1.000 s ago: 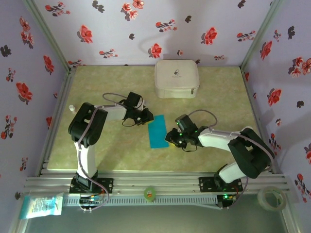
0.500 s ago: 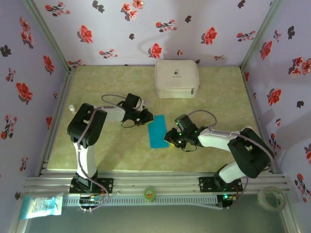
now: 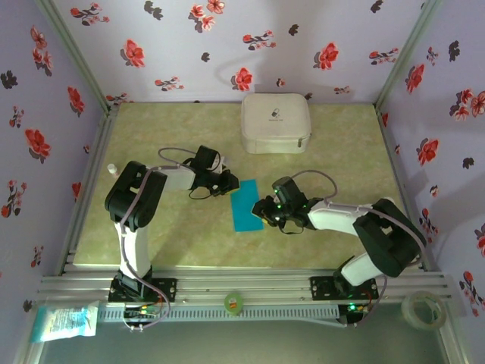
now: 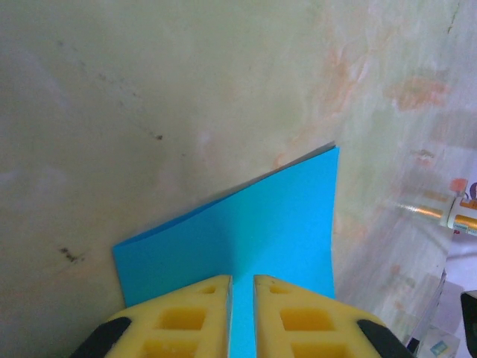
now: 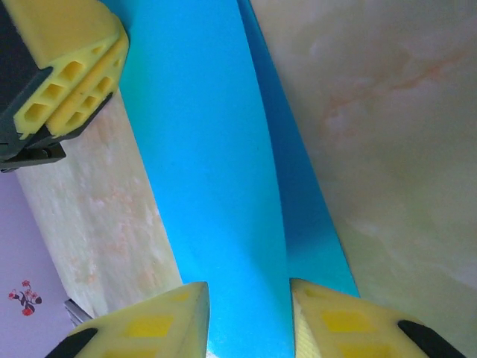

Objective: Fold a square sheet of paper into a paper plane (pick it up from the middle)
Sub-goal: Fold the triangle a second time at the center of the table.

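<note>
Seems to be an early stage of the folding: no pointed nose yet, just the blue paper (image 3: pixel 246 205) doubled over into a long strip. Lies flat near the middle of the desk (image 3: pixel 174 235), well apart from the white case (image 3: pixel 275 123) at the far side, with an arm at each side of it.

On the left end effector (image 3: pixel 229 182): all but closed, only a thin slit between the yellow fingers (image 4: pixel 186 302), tips down at the strip's far left corner. Looks more like pinning the paper to the desk than gripping it, though hard to be sure from the wrist view.

On the right end effector (image 3: pixel 263 211): parted, standing astride the strip's right edge, with the top layer of paper bowing up rather than lying tight on the layer below. Holds nothing, as far as can be seen.

Next, probably: flatten that bulging top layer and set the crease. Calls for pinning the left corner to stop any sliding, bringing the right side down gently, and running along the fold line without dragging or wrinkling the thin paper. Worth checking edge alignment first.
</note>
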`<state>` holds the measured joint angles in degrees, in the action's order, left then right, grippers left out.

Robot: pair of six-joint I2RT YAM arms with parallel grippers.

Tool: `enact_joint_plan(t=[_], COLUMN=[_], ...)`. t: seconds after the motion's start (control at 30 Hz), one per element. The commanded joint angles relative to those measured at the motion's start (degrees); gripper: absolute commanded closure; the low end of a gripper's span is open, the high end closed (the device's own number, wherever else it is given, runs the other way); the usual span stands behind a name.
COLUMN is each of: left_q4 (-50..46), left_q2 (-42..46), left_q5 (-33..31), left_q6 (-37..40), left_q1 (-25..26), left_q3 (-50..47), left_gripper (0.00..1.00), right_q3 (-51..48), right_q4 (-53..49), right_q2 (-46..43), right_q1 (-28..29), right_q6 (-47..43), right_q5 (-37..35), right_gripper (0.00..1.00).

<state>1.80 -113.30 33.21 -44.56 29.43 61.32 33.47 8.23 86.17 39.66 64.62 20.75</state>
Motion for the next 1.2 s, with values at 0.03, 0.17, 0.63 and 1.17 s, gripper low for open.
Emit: enact_joint_plan(t=[0.03,0.17,0.63,1.17], left_q4=[-2.8,-3.6,-9.3,8.4], left_q2=[-2.5,-2.9,-3.5,28.1], left_q5=[0.8,2.0,3.7,-8.0], left_q6=[2.8,5.0,9.8,22.2], left_q1=[-0.4,-0.3,0.8,6.2], left_q3=[-0.5,1.2,9.7,-15.5], left_gripper=[0.84,0.84,0.80,0.58], right_q3=[-0.1,-0.1,-1.6,-0.8], right_q4=[6.4,10.2,19.6,21.7], right_q2=[2.7,5.2,10.5,11.1], right_q1=[-1.3,-2.6,-5.6,-5.5], right_q6=[0.4,0.9,3.1,6.9], right_q5=[1.8,4.2,6.9,5.0], right_gripper=[0.68,0.68,0.82,0.90])
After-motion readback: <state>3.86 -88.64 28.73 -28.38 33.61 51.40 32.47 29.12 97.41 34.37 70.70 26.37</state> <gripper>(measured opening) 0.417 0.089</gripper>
